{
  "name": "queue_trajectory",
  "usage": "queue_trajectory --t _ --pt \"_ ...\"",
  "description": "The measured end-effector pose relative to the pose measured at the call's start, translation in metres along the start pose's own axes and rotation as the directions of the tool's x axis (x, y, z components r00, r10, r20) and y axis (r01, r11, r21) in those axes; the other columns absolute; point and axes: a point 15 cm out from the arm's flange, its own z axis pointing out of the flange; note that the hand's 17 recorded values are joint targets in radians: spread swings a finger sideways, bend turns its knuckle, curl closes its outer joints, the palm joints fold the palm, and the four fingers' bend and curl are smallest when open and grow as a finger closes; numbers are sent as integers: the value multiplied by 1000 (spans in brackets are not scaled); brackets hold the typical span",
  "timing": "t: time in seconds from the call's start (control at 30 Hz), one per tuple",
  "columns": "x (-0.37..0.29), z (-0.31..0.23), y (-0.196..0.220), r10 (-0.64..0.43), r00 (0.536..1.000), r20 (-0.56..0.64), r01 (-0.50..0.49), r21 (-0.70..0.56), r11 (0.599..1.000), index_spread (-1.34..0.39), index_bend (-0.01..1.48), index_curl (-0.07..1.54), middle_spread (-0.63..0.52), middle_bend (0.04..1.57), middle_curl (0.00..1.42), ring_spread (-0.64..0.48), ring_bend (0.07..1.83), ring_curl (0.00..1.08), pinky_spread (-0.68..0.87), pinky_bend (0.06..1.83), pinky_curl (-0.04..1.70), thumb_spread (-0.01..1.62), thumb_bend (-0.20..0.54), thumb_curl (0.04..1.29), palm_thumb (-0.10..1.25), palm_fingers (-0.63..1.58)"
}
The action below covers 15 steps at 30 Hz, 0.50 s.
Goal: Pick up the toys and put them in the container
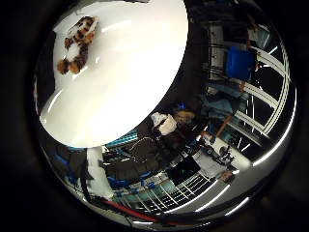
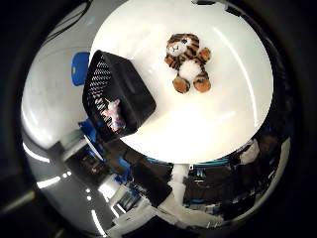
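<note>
Palm views over a round white table [image 2: 233,119] bearing one loose toy and a partly filled container.

A plush tiger with orange and black stripes and a white belly [image 2: 187,62] lies on its back on the bare tabletop, apart from the black mesh plastic basket [image 2: 130,94] that stands near the table's edge. A small pink and white soft toy [image 2: 113,114] already rests inside the basket. Both objects appear small in the views, which suggests the palm sits well above the table. No part of the hand shows, so whether its fingers are released or clenched cannot be told. Judged from this layout, the step in hand is the approach to the remaining toy. The next move calls for descending over the tiger, closing around its body, then carrying it across to the basket opening.
</note>
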Motion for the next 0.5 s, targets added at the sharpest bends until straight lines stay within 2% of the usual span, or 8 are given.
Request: queue_trajectory --t 0.5 --pt "-40 36 -40 3 1000 -16 -2 107 994 -87 148 247 260 199 327 302 399 249 479 642 290 1082 -23 269 309 -4"
